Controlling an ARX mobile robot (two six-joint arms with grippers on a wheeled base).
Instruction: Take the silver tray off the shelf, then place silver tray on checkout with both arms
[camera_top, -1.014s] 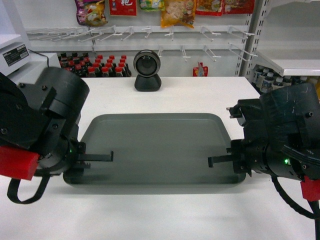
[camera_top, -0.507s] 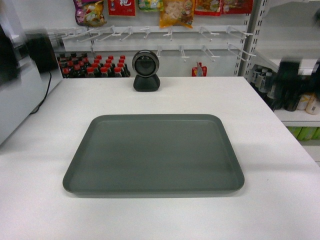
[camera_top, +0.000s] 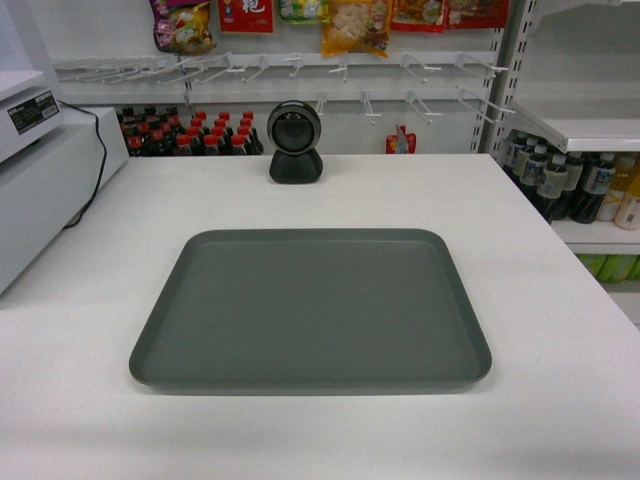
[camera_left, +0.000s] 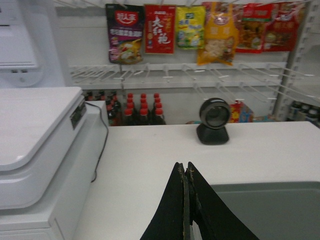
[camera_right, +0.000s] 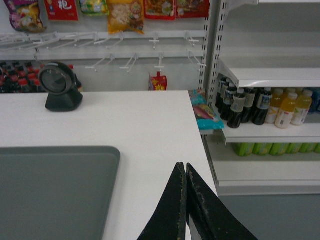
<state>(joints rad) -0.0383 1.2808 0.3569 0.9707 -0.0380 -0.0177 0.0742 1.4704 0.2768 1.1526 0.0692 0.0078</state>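
Resting flat on the checkout (camera_top: 560, 300), the silver tray (camera_top: 310, 305) lies alone. My left gripper (camera_left: 186, 167) and right gripper (camera_right: 185, 167) are each pressed together, holding nothing.

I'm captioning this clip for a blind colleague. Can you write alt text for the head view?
A grey-green silver tray lies flat and empty on the white checkout, with no robot arm in sight. Behind it stands a round black scanner; a white register sits at left, bottles on shelves at right.
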